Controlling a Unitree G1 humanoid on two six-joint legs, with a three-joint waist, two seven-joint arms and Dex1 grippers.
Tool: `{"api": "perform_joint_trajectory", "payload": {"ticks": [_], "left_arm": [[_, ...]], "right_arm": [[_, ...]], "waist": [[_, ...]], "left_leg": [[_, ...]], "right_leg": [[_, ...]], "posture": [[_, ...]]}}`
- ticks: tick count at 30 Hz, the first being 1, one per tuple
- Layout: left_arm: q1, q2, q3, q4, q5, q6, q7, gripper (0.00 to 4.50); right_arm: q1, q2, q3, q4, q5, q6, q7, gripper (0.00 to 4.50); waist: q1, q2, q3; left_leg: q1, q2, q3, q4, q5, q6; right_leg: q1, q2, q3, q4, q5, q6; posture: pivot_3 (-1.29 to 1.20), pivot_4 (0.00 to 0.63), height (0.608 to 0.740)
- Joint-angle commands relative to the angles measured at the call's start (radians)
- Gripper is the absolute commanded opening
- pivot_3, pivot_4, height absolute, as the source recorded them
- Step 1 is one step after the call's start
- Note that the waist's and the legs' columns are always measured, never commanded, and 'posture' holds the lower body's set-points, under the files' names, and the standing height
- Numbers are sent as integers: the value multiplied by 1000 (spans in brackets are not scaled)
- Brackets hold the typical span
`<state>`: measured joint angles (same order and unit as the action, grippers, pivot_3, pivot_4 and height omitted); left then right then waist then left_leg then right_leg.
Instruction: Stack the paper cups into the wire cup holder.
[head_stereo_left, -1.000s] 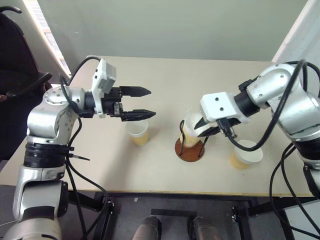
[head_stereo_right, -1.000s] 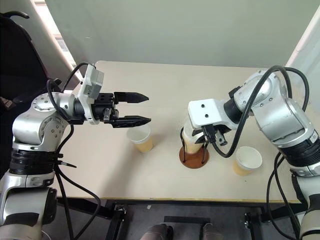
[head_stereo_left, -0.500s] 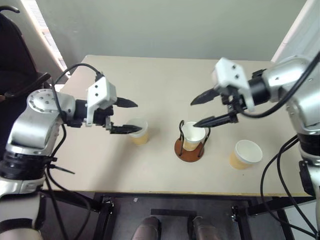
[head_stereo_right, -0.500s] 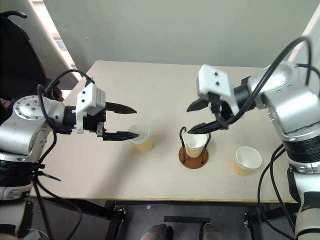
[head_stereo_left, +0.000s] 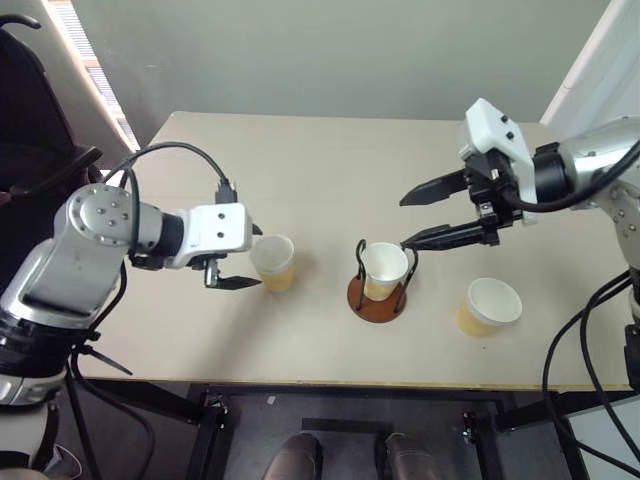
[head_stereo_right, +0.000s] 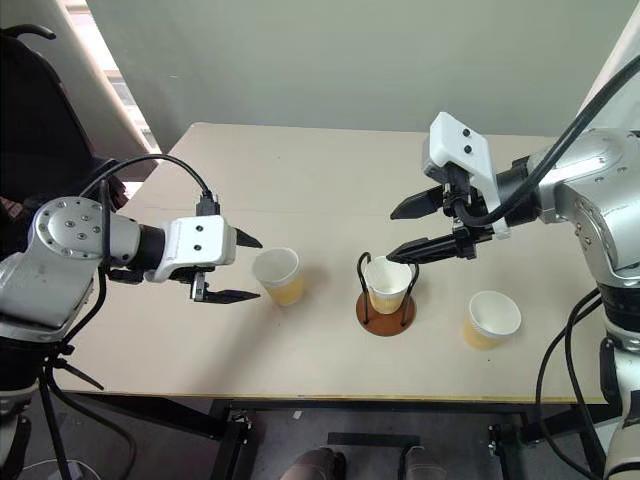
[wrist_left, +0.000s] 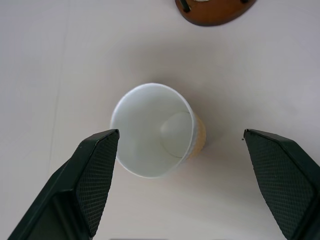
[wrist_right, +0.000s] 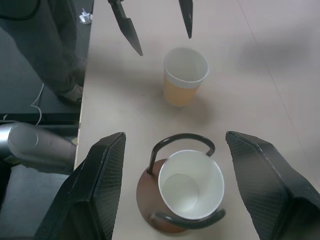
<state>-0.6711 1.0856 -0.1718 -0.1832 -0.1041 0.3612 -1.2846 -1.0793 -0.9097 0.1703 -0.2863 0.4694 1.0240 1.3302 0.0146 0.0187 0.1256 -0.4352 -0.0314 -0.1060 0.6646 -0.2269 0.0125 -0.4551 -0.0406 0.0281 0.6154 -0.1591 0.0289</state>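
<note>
One paper cup (head_stereo_left: 385, 270) sat upright inside the wire cup holder (head_stereo_left: 378, 298) at lower centre of the left eye frame, its rim level with the tops of the wire loops. A second cup (head_stereo_left: 274, 262) stood on the table (head_stereo_left: 330, 160) left of centre; a third cup (head_stereo_left: 489, 307) stood at lower right. Left gripper (head_stereo_left: 243, 259) was just left of the second cup, fingers spread wide and holding nothing; in the left wrist view that cup (wrist_left: 155, 131) lay between the two fingertips without touching either. Right gripper (head_stereo_left: 421, 216) hovered above and right of the holder, fingers spread, empty. Risks judged from here: the cup is light and thin, so a finger arriving off-centre could push it over or slide it before the jaws meet; too hard a squeeze could oval the rim and make it jam when nested in the seated cup. The holder looked light; a cup lowered against a wire loop could tip it
</note>
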Motion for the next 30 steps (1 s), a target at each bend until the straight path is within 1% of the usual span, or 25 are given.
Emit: {"api": "perform_joint_trajectory", "payload": {"ticks": [1, 8, 21, 24, 28, 30], "left_arm": [[-4, -3, -16, 10, 45, -34, 3, 4303], [-17, -36, -68, 77, 124, -104, 10, 4303], [-82, -154, -124, 268, 215, -229, 11, 4303], [-108, -189, -129, 319, 224, -259, 10, 3673], [-121, -213, -127, 361, 213, -309, -12, 2265], [-124, -222, -125, 377, 204, -329, -22, 1464]], "right_arm": [[-17, -8, -33, -22, 31, -3, -17, 3283], [-13, -12, -33, -25, 59, -6, -40, 3283], [2, -31, -36, -43, 92, -4, -75, 3283], [6, -34, -39, -48, 99, -2, -80, 3325], [11, -39, -41, -52, 106, -1, -89, 3325], [12, -41, -42, -55, 110, -1, -95, 3325]], "waist": [[0, 0, 0], [0, 0, 0], [1, 0, 0], [1, 0, 0], [1, 0, 0], [1, 0, 0]], "left_leg": [[0, 0, 0, 0, 0, 0], [0, 0, 0, 0, 0, 0], [0, 0, 0, 0, 0, 0], [-1, 0, 0, 0, 0, 0], [-1, 0, 0, 1, 0, 1], [-1, 0, 0, 1, 0, 1]], "right_leg": [[0, 0, 0, 0, 0, 0], [0, 0, 0, 0, 0, 0], [0, 0, 0, 0, 0, 0], [0, 0, 0, 0, 0, 0], [0, 0, 0, 0, 1, 1], [0, 0, 0, 0, 1, 1]], "posture": [[0, 150, 740], [0, 150, 740], [0, 150, 740], [0, 150, 740], [0, 150, 740], [0, 150, 740]]}}
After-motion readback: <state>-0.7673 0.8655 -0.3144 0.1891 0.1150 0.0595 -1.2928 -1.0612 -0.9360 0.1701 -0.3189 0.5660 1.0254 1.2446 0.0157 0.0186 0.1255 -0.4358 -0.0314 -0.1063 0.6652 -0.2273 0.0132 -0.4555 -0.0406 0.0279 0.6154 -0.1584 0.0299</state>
